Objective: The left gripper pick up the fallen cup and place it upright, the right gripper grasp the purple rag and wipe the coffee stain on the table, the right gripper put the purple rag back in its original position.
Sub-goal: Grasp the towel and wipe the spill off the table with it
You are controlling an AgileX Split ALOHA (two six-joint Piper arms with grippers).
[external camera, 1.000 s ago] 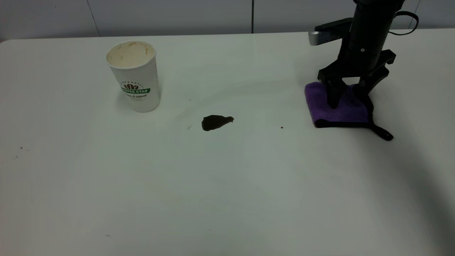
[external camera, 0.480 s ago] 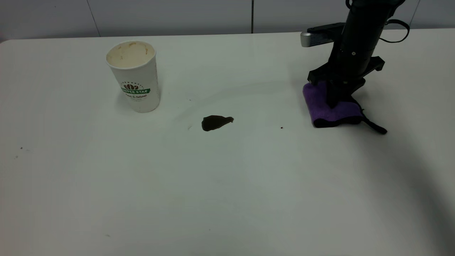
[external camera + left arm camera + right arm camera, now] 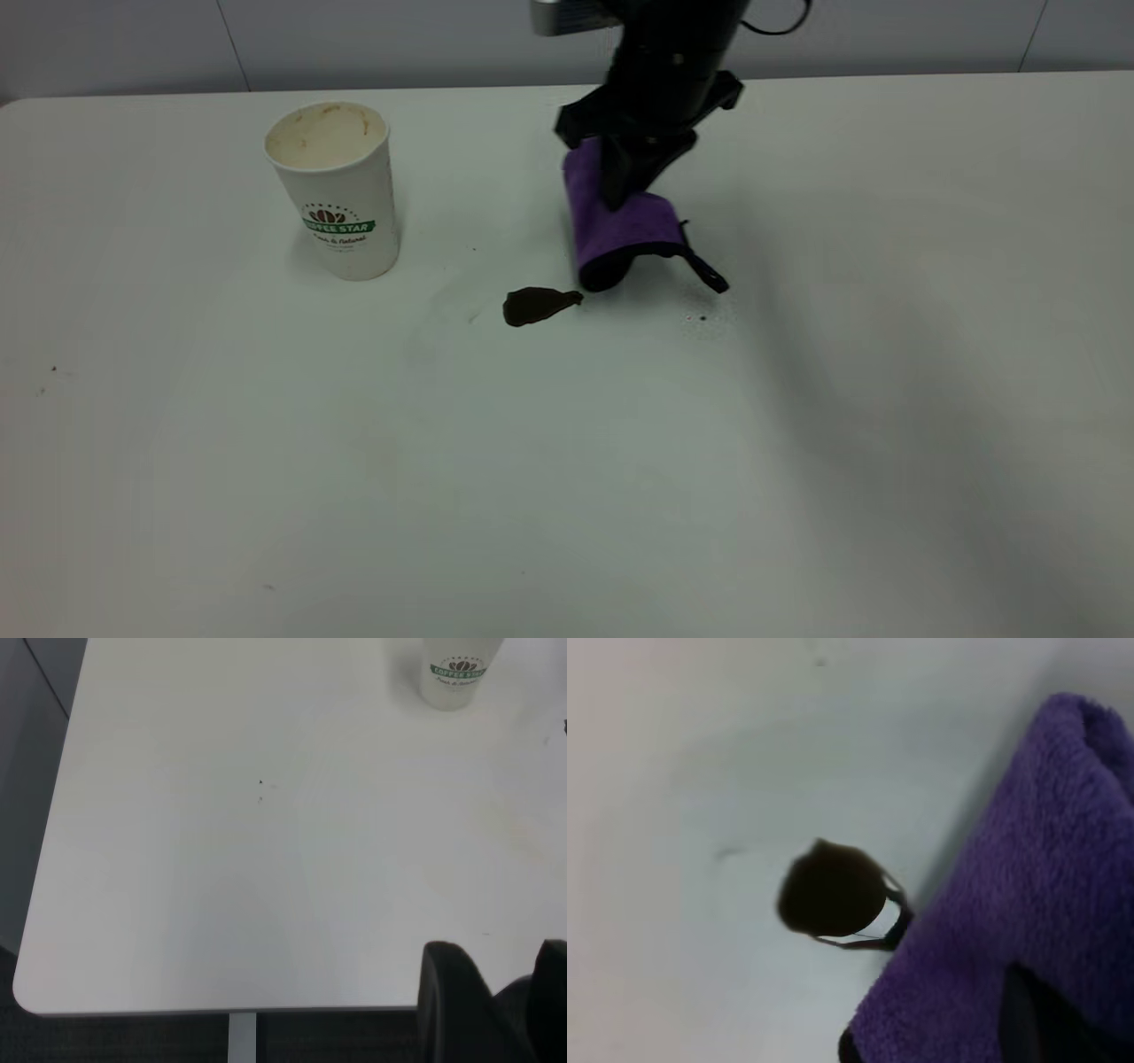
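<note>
The black two-finger right gripper (image 3: pixel 631 182) is clamped on the small purple microfibre rag (image 3: pixel 620 232), which hangs folded from its fingers — lower edge just right of, and a touch beyond, the dark brown teardrop coffee stain (image 3: pixel 539 305). The stain's long axis runs left-right, so the wipe looks like a short drop and sweep leftward. The white paper cup (image 3: pixel 337 190) with the green band stands upright, far-left of the stain. The left gripper (image 3: pixel 496 1005) hangs at the near-left table (image 3: pixel 567 496) edge — fingers slightly parted, empty. A plain grey wall (image 3: pixel 399 40) runs behind.
</note>
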